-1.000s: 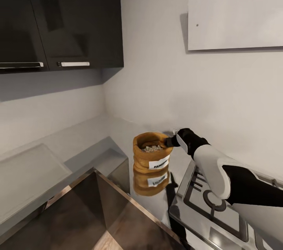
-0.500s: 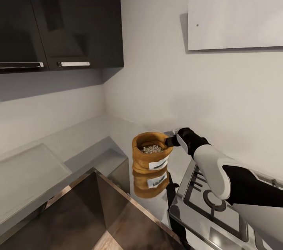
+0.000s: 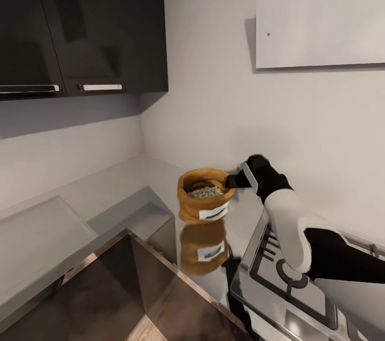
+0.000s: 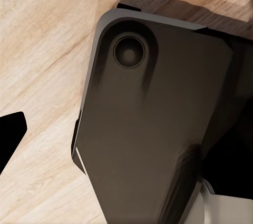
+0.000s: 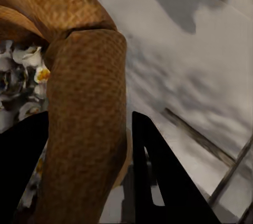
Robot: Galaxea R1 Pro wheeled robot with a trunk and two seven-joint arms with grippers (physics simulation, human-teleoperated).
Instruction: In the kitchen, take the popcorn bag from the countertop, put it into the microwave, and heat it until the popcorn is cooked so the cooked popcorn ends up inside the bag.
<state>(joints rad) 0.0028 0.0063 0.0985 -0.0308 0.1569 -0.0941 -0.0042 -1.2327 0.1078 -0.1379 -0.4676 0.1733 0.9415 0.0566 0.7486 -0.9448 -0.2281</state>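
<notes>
The orange-brown popcorn bag (image 3: pixel 205 203) hangs just above the grey glossy countertop (image 3: pixel 107 191), with its mirror image below it on the steel. Pale popcorn (image 3: pixel 205 191) fills its mouth. My right gripper (image 3: pixel 233 180) is shut on the bag's rolled rim at the right side. In the right wrist view the rim (image 5: pixel 84 129) sits pinched between the two dark fingers (image 5: pixel 158 182), with kernels (image 5: pixel 21 81) beside it. One dark tip of the left gripper's fingers (image 4: pixel 10 137) shows over wooden floor. The microwave is out of view.
A hob with a pale silver top (image 3: pixel 289 271) lies on the counter right under my right arm. Dark wall cabinets (image 3: pixel 80 25) hang at the upper left and a white wall unit (image 3: pixel 321 14) at the upper right. A dark robot part (image 4: pixel 153 129) is below the left wrist.
The right gripper has risen with the popcorn bag; the bag has come off the countertop and the gap to its reflection has grown. The camera has not moved.
</notes>
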